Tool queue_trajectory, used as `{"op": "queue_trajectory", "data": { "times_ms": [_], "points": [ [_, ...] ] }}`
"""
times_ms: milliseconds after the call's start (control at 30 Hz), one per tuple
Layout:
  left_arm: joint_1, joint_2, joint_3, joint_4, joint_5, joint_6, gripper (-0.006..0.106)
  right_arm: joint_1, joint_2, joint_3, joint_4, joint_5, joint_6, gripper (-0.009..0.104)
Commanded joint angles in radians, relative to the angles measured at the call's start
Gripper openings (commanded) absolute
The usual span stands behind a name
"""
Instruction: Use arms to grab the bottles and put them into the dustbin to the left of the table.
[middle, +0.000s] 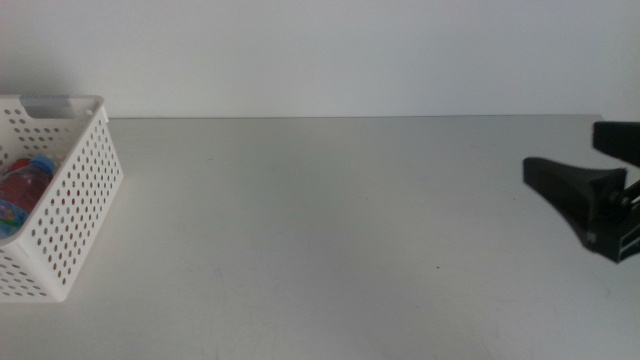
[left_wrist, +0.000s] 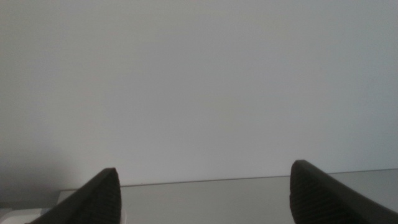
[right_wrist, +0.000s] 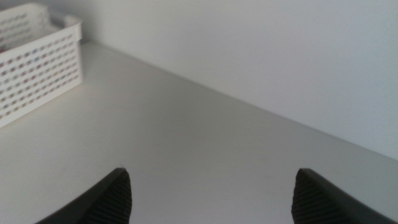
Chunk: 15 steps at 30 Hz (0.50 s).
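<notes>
The white perforated dustbin stands at the table's left edge. Inside it lies a blue-capped bottle with a red label, mostly hidden by the bin wall. My right gripper hovers at the right edge of the middle view, open and holding nothing. In the right wrist view the right gripper faces across the table toward the dustbin, far from it. The left gripper shows only in the left wrist view, open and empty, facing the blank wall. No bottle is in view outside the bin.
The light-grey table stretches bare between the bin and the right gripper. A plain white wall runs behind its far edge.
</notes>
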Motion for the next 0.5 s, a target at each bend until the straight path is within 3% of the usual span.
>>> {"op": "queue_trajectory", "data": {
  "times_ms": [0, 233, 467],
  "points": [
    [-0.005, -0.09, 0.077, 0.021, -0.131, -0.013, 0.092, -0.092, -0.038, -0.016, -0.009, -0.096, -0.011, 0.066],
    [-0.004, -0.317, 0.481, 0.021, -0.253, -0.013, 0.092, -0.287, -0.199, 0.1, -0.048, -0.097, -0.011, 0.066],
    [-0.004, -0.58, 0.91, 0.029, -0.41, -0.013, 0.092, -0.364, -0.419, 0.288, -0.052, -0.097, -0.011, 0.066]
  ]
}}
